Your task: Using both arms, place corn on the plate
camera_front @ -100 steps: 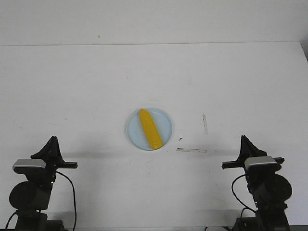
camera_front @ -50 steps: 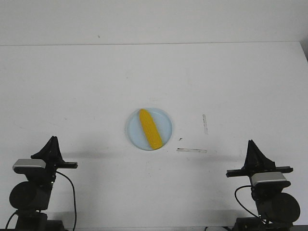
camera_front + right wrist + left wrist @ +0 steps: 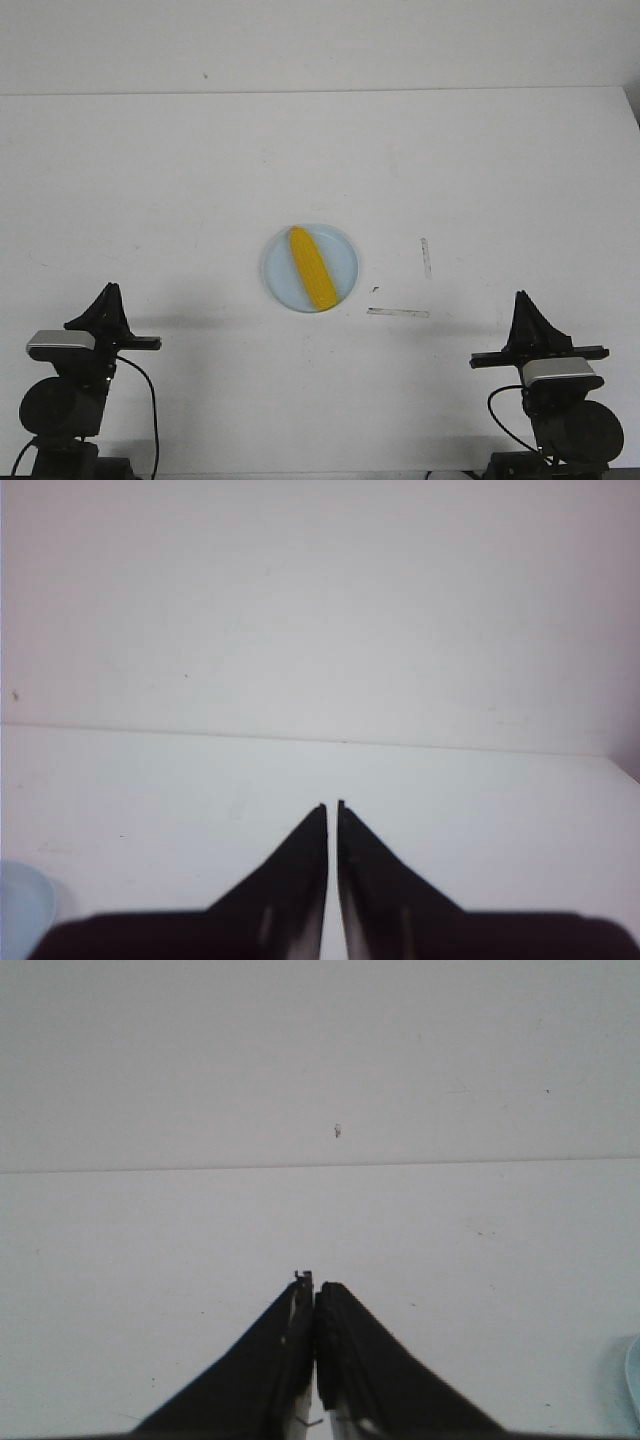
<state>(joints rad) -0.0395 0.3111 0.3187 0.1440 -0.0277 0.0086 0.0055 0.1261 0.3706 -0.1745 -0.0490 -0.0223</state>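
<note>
One corn cob (image 3: 311,268) lay slantwise on the blue plate (image 3: 343,262) at the middle of the white table (image 3: 180,190). Both claws, left (image 3: 314,1290) and right (image 3: 332,810), were clenched on nothing, well apart from the plate near the table's front corners.

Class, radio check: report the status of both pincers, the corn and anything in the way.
Left pincer shut, empty, parked near table edge. Right pincer shut, empty, parked likewise. Corn lying on plate. Nothing in the way.
</note>
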